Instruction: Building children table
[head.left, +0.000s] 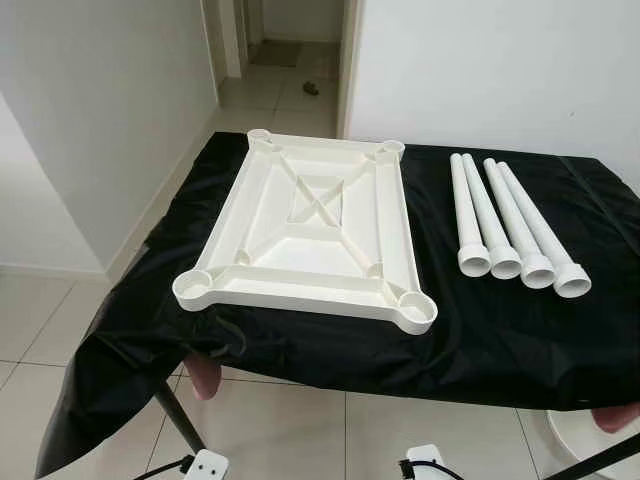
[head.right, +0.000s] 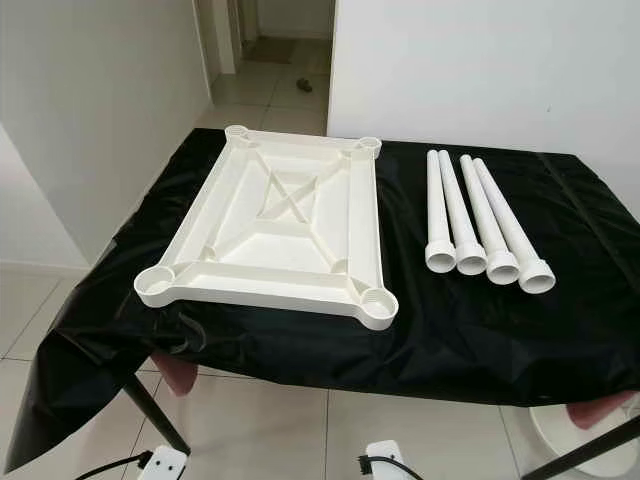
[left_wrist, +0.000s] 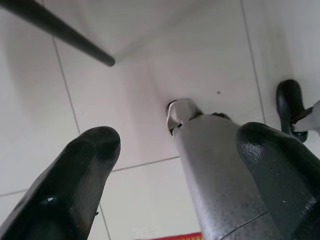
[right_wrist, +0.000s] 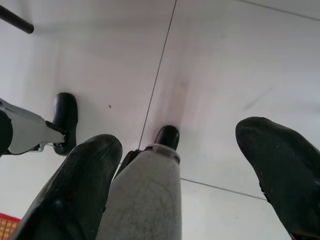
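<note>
Both claws hang idle over the floor, left claw (left_wrist: 175, 170) and right claw (right_wrist: 185, 175) spread apart, below the counter (head.left: 500, 330) bearing tabletop (head.left: 310, 230) and legs (head.left: 510, 235).

text: none legible | labels: none | brands: none | numbers: none
</note>
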